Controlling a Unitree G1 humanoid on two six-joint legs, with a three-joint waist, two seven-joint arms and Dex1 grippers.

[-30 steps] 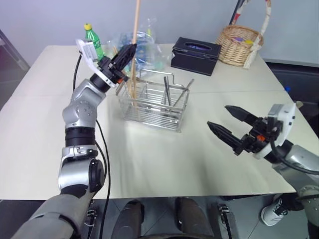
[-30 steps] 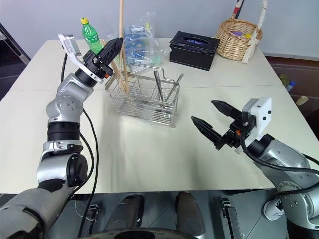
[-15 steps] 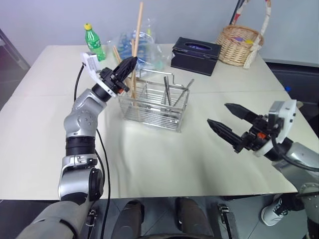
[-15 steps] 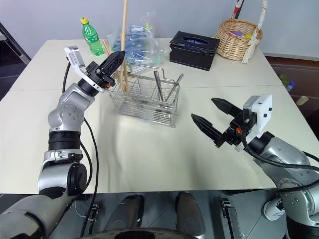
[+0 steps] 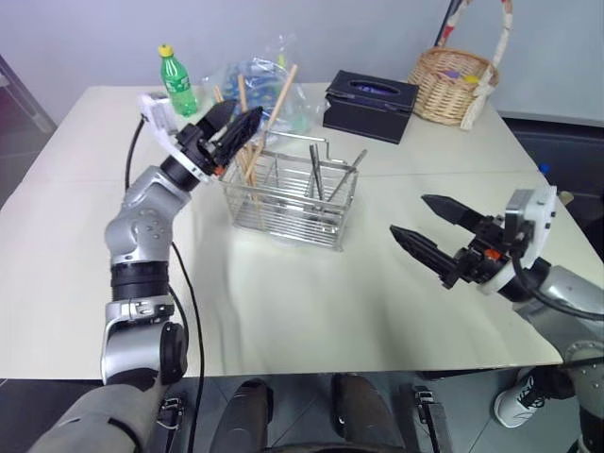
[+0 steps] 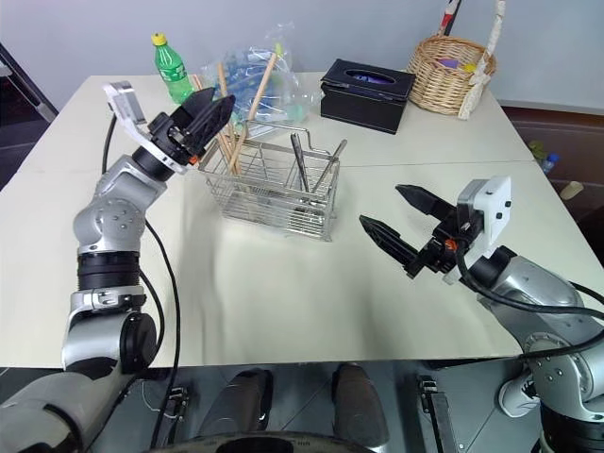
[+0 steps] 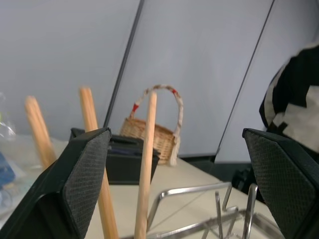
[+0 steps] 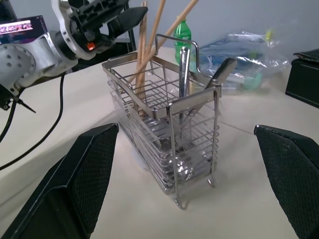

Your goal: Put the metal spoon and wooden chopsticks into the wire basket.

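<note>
Pale and wide, the table (image 5: 283, 311) carries a wire basket (image 5: 293, 193) near its middle, with a green bottle (image 5: 176, 78), a crumpled clear plastic bag (image 6: 269, 80), a black tissue box (image 5: 371, 104) and a wicker basket (image 5: 453, 83) along the far side. Wooden chopsticks (image 5: 260, 123) stand in the wire basket's left compartment, fanned apart and leaning on its wires. A metal spoon (image 8: 182, 74) stands handle-up in the right compartment beside a dark-handled utensil (image 8: 219, 72).

Just left of the chopstick tops, the left gripper (image 5: 231, 123) has its fingers spread wide and holds nothing; the sticks rise between its fingers (image 7: 82, 179) in the wrist view, though contact cannot be told. Over the near right of the table, the right gripper (image 5: 429, 226) is also spread wide and empty, well apart from the wire basket.

Both items appear to be inside, so the placing looks done. What seems left is drawing the left gripper clear without knocking the sticks.
</note>
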